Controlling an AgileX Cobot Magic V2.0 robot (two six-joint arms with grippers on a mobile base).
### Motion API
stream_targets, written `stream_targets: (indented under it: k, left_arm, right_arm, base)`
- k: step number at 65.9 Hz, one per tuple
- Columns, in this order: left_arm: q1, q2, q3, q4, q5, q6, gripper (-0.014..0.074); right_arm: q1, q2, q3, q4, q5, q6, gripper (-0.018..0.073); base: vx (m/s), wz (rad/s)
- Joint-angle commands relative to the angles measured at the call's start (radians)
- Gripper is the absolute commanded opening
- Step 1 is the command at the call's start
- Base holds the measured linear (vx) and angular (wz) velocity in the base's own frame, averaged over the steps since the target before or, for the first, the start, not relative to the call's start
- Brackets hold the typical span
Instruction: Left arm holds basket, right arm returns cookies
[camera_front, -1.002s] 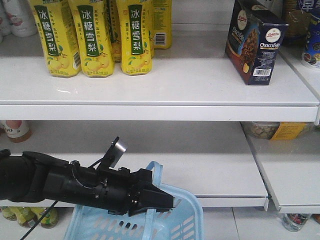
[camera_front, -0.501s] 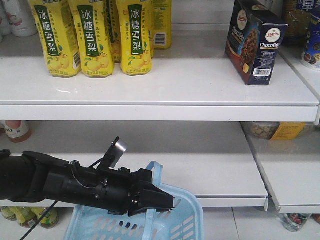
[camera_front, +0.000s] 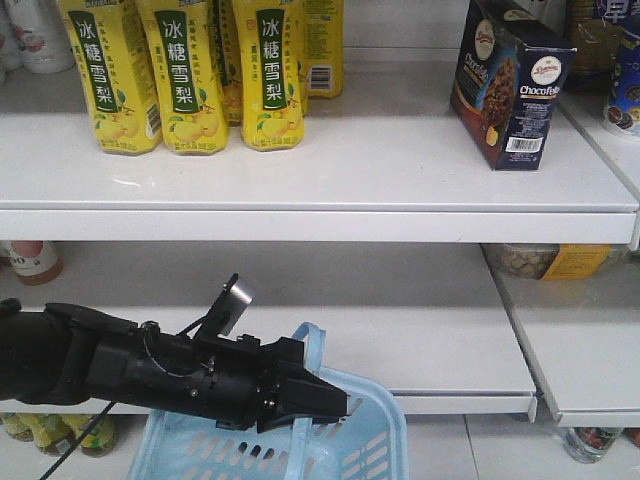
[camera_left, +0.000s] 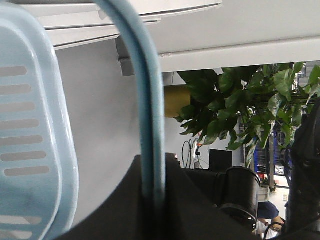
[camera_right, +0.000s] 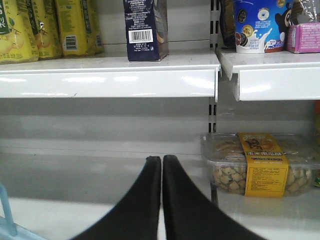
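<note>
The dark navy box of cookies (camera_front: 515, 85) stands upright at the right end of the upper shelf; the right wrist view shows its barcode side (camera_right: 145, 30). Low in the front view, my left gripper (camera_front: 330, 400) is shut on the loop handle (camera_front: 312, 345) of the light blue basket (camera_front: 370, 440). In the left wrist view the handle (camera_left: 147, 110) runs down between the black jaws of the left gripper (camera_left: 154, 185). My right gripper (camera_right: 161, 159) is shut with nothing in it, level with the lower shelf and below the cookies. The front view does not show the right arm.
Yellow drink cartons (camera_front: 185, 75) fill the upper shelf's left part. A clear snack tub with a yellow label (camera_right: 260, 167) sits on the lower right shelf, and a blue cup (camera_right: 257, 25) is to the right of the cookies. The white shelf edge (camera_front: 320, 222) juts forward.
</note>
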Motion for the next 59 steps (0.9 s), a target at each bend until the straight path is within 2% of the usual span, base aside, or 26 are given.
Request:
stream_targets:
  k: [1,11,25,29,38,44,51,59]
  left_arm:
    - [0.000,-0.052,-0.026,-0.050,0.047,0.036,-0.0006]
    - [0.000,-0.052,-0.026,-0.049,0.047,0.036,-0.0006]
    - [-0.021,-0.136,0.026,0.008,0.037,0.035,-0.0006]
    - [-0.045,-0.188,0.059,0.004,-0.017,0.035,-0.0006]
    - [-0.121,-0.352,0.142,0.004,-0.221,0.035,-0.0006]
    - [-0.147,-0.445,0.189,0.013,-0.320,0.035,-0.0006]
    - [-0.149,-0.560,0.229,0.120,-0.387,0.036,-0.0006]
    - [-0.149,-0.686,0.254,0.325,-0.457,0.031,-0.0006]
  right_arm:
    - [-0.002,0.000,-0.027,0.000,-0.075,0.000,-0.0008]
    - [-0.002,0.000,-0.027,0.000,-0.075,0.000,-0.0008]
    - [-0.002,0.000,-0.027,0.000,-0.075,0.000,-0.0008]
    - [-0.002,0.000,-0.027,0.000,-0.075,0.000,-0.0008]
    - [-0.002,0.000,-0.027,0.000,-0.075,0.000,-0.0008]
    - [-0.002,0.000,-0.027,0.000,-0.075,0.000,-0.0008]
    - [-0.002,0.000,-0.027,0.000,-0.075,0.000,-0.0008]
    - [-0.002,0.000,-0.027,0.000,-0.075,0.000,-0.0008]
  base:
    - [0.00,0.00]
    - [0.00,0.00]
    - [0.00,0.00]
    - [0.00,0.00]
    - [0.00,0.00]
    - [0.00,0.00]
    - [0.00,0.00]
    - [0.00,0.00]
